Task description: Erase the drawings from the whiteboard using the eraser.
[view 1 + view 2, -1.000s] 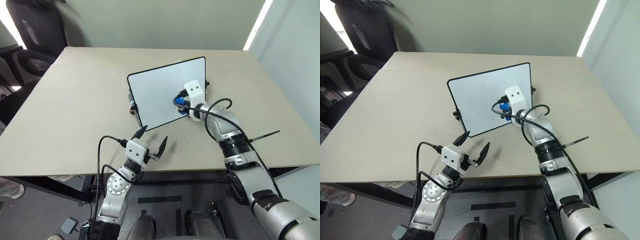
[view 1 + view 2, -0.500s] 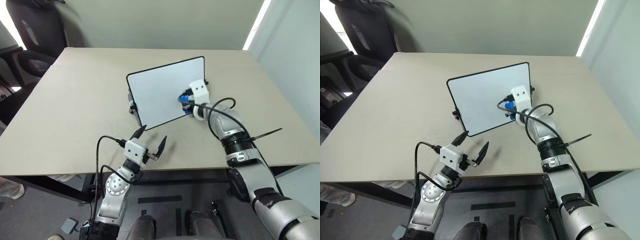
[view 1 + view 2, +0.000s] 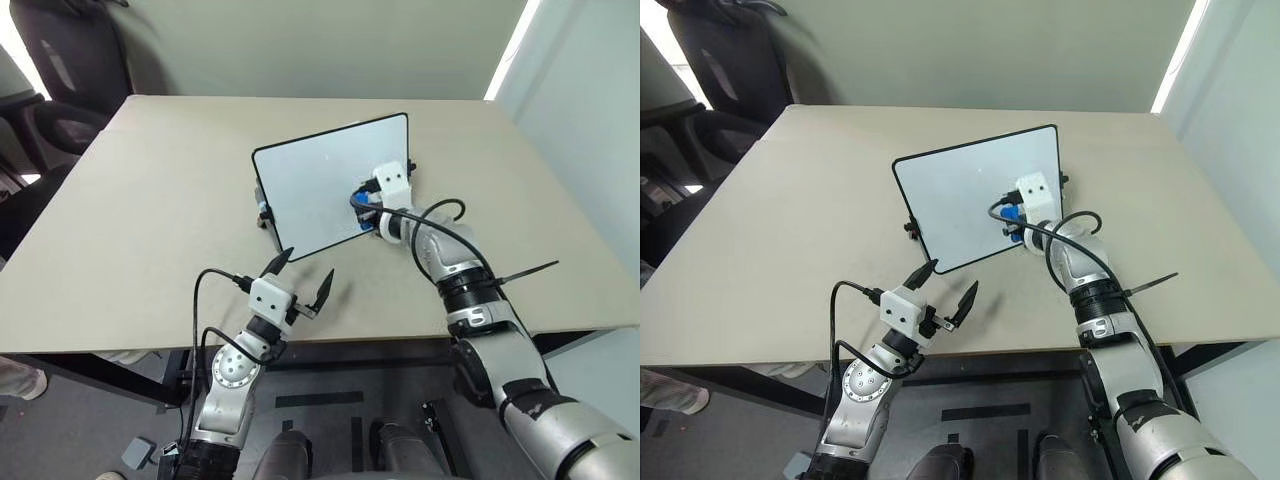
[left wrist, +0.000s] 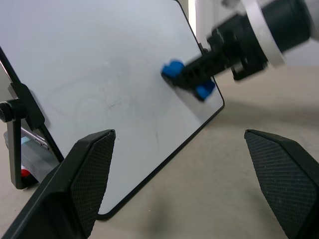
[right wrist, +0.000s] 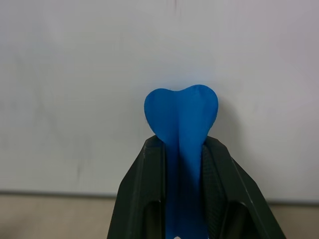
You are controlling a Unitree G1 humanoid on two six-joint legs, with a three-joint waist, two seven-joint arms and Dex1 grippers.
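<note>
Contact between eraser and board is what our next stroke turns on. Our right gripper (image 5: 181,149) has its two black fingers closed tight on the small bright blue bone-shaped eraser (image 5: 181,117), whose rounded end juts out past the fingertips with its long axis running across the fingers, along the white surface. In the left wrist view that blue block (image 4: 188,82) looks pressed against, or just off, the lower right part of the rectangular white whiteboard with its thin black frame (image 3: 315,190), which stands tilted on the pale beige table (image 3: 150,200).

We cannot pick out a clear red squiggle on the board; only faint grey traces (image 4: 107,102) show on the middle of the surface, away from the eraser and toward the board's centre. We judge that any remaining wiping means sweeping the eraser from its present spot toward that middle area.

Our left gripper (image 3: 303,275) hovers near the table's front edge, close by the board's lower left corner, its fingers spread wide and holding nothing. The right arm is plainly the one placed for the work.
</note>
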